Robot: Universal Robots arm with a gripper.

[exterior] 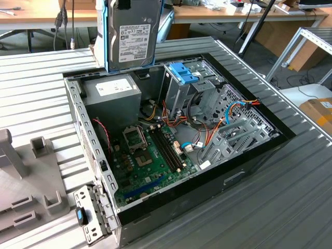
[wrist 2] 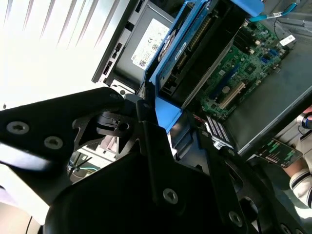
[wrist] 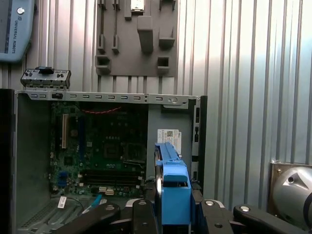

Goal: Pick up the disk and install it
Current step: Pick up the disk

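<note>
Disk (exterior: 134,36), exterior view: upright in the air at 12 o'clock of the case (exterior: 259,155), label side to the camera, blue rails down both edges, not in the cage.
Power supply (exterior: 111,92), exterior view: in the case's 11 o'clock corner, just under the disk's lower end.
Cage (exterior: 179,91), exterior view: tall grey metal with a blue latch (exterior: 182,72), at 1 o'clock inside the case, beside the disk.
Motherboard (exterior: 148,155), exterior view: flat on the case floor, toward 7 o'clock.
Fixture (exterior: 23,176), exterior view: grey, on the ribbed table (exterior: 280,218) at 9 o'clock of the case.
Gripper (wrist 2: 168,122), second wrist view: black fingers closed on the disk's blue end, one each side.
Disk (wrist 2: 195,53), second wrist view: edge-on, above the power supply and motherboard.
Gripper (wrist: 173,214), first wrist view: fingers clamp the blue end tab between them.
Disk (wrist: 171,180), first wrist view: over the power supply's label, beside the motherboard, inside the case's outline.
</note>
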